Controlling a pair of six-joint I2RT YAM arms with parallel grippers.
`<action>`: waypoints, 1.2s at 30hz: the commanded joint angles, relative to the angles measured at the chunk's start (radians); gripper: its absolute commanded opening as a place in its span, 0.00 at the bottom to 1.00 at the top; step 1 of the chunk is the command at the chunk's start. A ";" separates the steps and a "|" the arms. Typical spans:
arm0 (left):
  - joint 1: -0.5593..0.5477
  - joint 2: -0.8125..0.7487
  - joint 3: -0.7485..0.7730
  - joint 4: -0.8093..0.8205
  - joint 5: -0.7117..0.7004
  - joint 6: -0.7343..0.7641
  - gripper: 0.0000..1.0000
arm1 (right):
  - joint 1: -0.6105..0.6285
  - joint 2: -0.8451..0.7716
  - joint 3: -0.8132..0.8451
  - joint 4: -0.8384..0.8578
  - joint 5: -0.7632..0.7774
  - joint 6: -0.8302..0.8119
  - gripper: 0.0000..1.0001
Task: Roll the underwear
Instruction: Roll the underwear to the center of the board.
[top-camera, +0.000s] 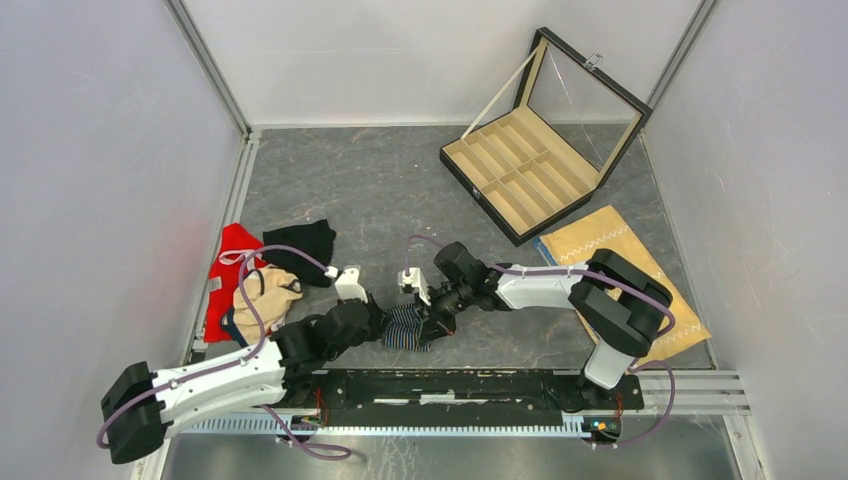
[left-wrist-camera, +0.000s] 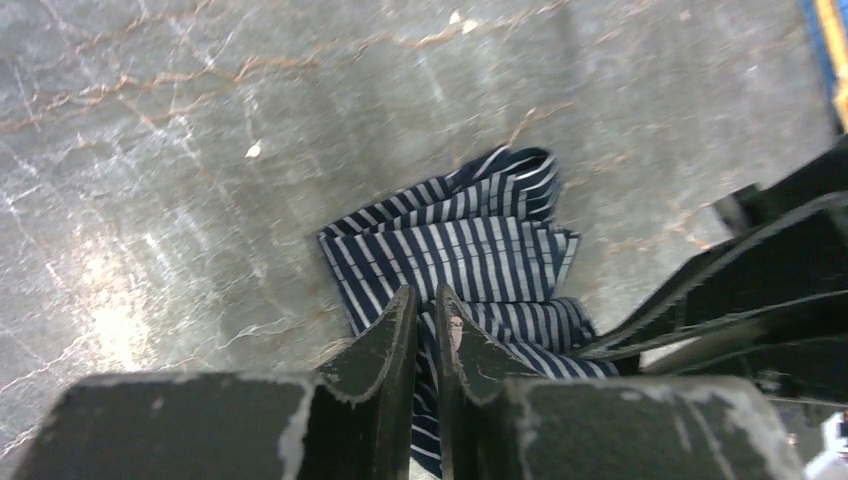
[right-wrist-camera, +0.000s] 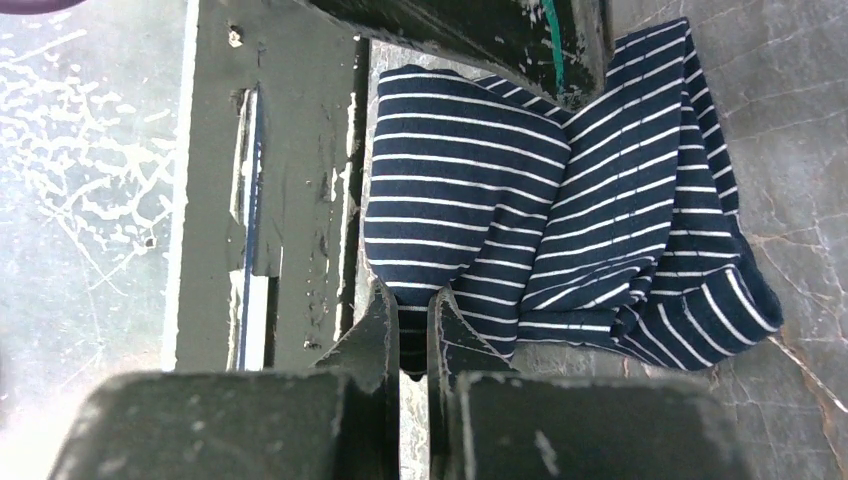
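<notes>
Risk: shallow pinches on a crumpled garment beside the base plate

The small, bunched navy fabric briefs with thin pale stripes lie at the near middle of the grey marbled table, just beside the black metal base plate. Both arms meet over them. The left gripper has its fingers almost together with a fold of striped cloth in the narrow gap. The right gripper is pressed shut on the garment's near hem.

Each hold looks thin, taking only an edge, so a pull in opposite directions could let the cloth slide out of one pinch. The briefs are folded over themselves, not flat, and a roll begun on them would likely come out lopsided or spring open. The two grippers work nearly touching, so a small misjudged turn could knock one into the other. Dragging toward the robot might catch the fabric on the plate's edge. The plain black soft briefs sit well apart to the left.
</notes>
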 joint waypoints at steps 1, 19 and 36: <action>0.004 0.046 -0.034 0.082 0.007 -0.039 0.17 | -0.006 0.044 0.043 -0.058 -0.064 0.047 0.00; 0.005 0.340 -0.002 0.320 0.066 0.064 0.08 | -0.019 0.092 0.099 -0.177 -0.107 0.063 0.00; 0.005 0.036 0.020 0.253 0.116 0.173 0.05 | -0.174 0.124 -0.096 0.219 -0.063 0.478 0.00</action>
